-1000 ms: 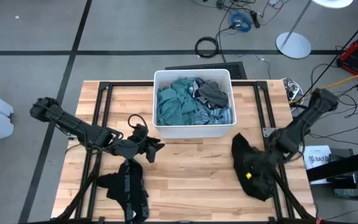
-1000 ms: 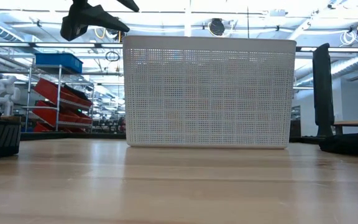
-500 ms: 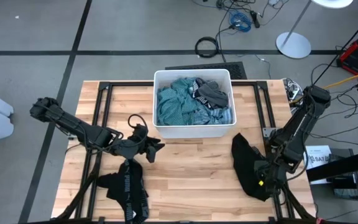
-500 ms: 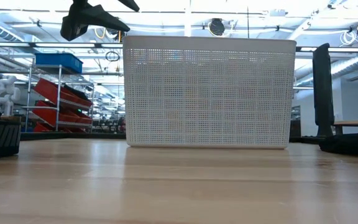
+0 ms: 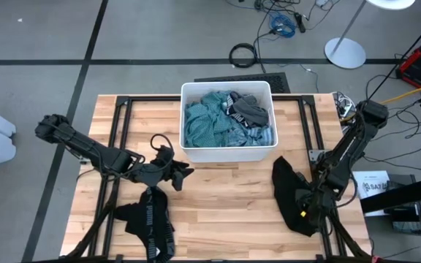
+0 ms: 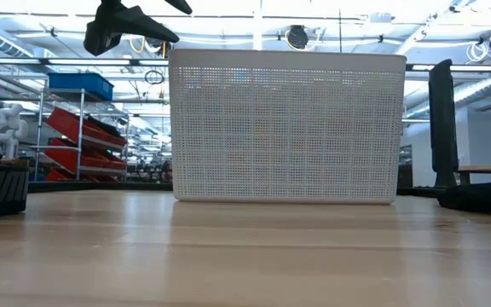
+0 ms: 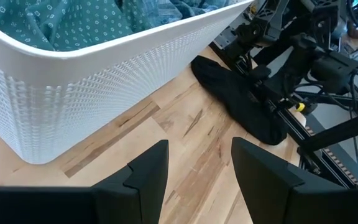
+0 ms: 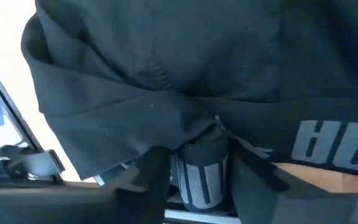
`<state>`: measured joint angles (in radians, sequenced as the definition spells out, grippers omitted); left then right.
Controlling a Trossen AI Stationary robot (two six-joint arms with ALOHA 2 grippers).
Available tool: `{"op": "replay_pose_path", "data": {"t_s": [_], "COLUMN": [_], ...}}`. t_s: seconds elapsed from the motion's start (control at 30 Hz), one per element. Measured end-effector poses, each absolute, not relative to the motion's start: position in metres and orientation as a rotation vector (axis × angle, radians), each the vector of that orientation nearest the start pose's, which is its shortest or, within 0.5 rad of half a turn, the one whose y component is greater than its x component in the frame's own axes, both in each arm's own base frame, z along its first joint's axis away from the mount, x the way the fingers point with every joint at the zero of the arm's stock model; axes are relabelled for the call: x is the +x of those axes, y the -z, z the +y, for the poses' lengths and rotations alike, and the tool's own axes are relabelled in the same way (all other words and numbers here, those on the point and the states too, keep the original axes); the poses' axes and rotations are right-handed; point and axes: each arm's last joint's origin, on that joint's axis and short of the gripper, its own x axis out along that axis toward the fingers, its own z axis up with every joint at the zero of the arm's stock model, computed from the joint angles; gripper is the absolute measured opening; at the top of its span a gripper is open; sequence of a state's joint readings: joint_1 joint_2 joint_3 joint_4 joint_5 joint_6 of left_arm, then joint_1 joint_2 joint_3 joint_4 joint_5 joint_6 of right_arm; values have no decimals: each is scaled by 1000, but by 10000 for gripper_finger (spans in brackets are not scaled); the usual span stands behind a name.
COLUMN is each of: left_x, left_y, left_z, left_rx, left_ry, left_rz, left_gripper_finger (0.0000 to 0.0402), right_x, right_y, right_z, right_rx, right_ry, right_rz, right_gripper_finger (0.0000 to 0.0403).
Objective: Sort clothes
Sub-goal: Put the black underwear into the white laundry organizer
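Note:
A white bin (image 5: pixel 227 123) at the table's far middle holds teal-green (image 5: pixel 207 120), light blue and dark clothes. A black garment with white lettering (image 5: pixel 152 225) lies flat near the left front edge. Another black garment (image 5: pixel 289 191) lies near the right edge with my right gripper (image 5: pixel 307 212) closing on it. My left gripper (image 5: pixel 180 174) hangs open above the table in front of the bin's left corner, with nothing between its fingers (image 7: pixel 148 171). My right gripper is closing on a bunched fold of the black garment's lettered waistband (image 8: pixel 199 177) between its two fingers. The fingers come from above, pointing steeply down. The garment spreads away from the fingers toward the far side and lies slack on the table.
Black metal frame rails (image 5: pixel 123 131) run over the wooden tabletop on both sides. Bare wood (image 5: pixel 225 212) lies between the two black garments in front of the bin. In the low view the bin wall (image 6: pixel 284 128) fills the middle.
My right gripper has sunk toward the table and gone toward its near edge with its fingers part open at the black garment. The garment stays where it was.

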<state>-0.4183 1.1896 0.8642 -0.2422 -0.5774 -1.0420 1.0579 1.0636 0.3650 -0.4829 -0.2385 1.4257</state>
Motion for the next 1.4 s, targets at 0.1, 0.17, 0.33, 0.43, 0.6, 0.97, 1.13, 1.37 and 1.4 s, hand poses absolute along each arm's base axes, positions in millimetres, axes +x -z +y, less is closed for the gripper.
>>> {"op": "replay_pose_path", "data": {"t_s": [0.1, 0.17, 0.33, 0.43, 0.6, 0.97, 1.13, 1.37, 1.4], "left_x": [235, 235, 236, 236, 244, 244, 242, 251, 254], "left_y": [-278, -278, -278, -279, -296, -357, -364, -347, -344], "left_z": [-87, -87, -87, -88, -91, -99, -100, -108, -111], "left_rx": [-746, -746, -748, -747, -647, -523, -542, -606, -612], "left_ry": [-391, -392, -391, -384, -261, 170, 219, 235, 236], "left_rz": [363, 363, 361, 354, 219, -274, -337, -210, -196], "left_gripper_finger": [185, 185, 185, 185, 185, 185, 185, 185, 185], "right_x": [71, 73, 79, 87, 107, 163, 192, 222, 226], "right_y": [-132, -134, -155, -183, -241, -339, -343, -323, -319], "right_z": [137, 137, 144, 153, 164, 138, 123, 120, 121], "right_rx": [632, 655, 727, 768, 846, 830, 885, 996, 994], "right_ry": [-84, -95, -160, -211, -335, -253, -149, -174, -173], "right_rz": [1628, 1637, 1668, 1620, 1467, 707, 606, 767, 788], "right_gripper_finger": [87, 33, 11, 4, 3, 2, 1, 1, 2]}}
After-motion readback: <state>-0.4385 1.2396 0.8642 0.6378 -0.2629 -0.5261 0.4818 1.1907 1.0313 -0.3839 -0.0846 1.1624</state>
